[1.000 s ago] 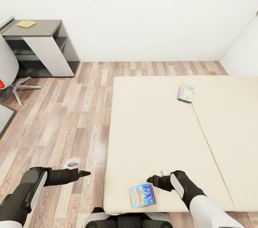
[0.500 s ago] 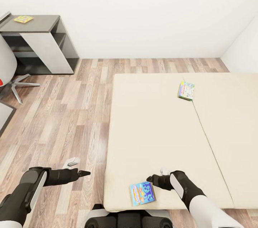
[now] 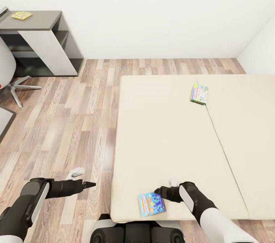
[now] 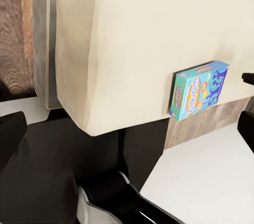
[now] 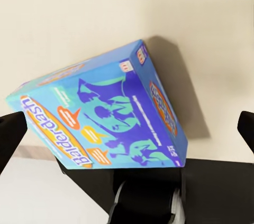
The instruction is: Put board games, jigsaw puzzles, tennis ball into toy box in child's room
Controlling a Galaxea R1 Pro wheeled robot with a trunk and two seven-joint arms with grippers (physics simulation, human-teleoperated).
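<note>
One board game [image 3: 152,204] lies just beside right tool [image 3: 157,190].

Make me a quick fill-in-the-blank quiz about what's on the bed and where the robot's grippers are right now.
1. The number of board games lying on the bed is ____.
2. The blue board game lies nearest the ____ gripper.
3. The left gripper hangs over the ____, not over the bed.
4. The green board game lies near the bed's middle ____.

Missing words: two; right; floor; seam
</note>
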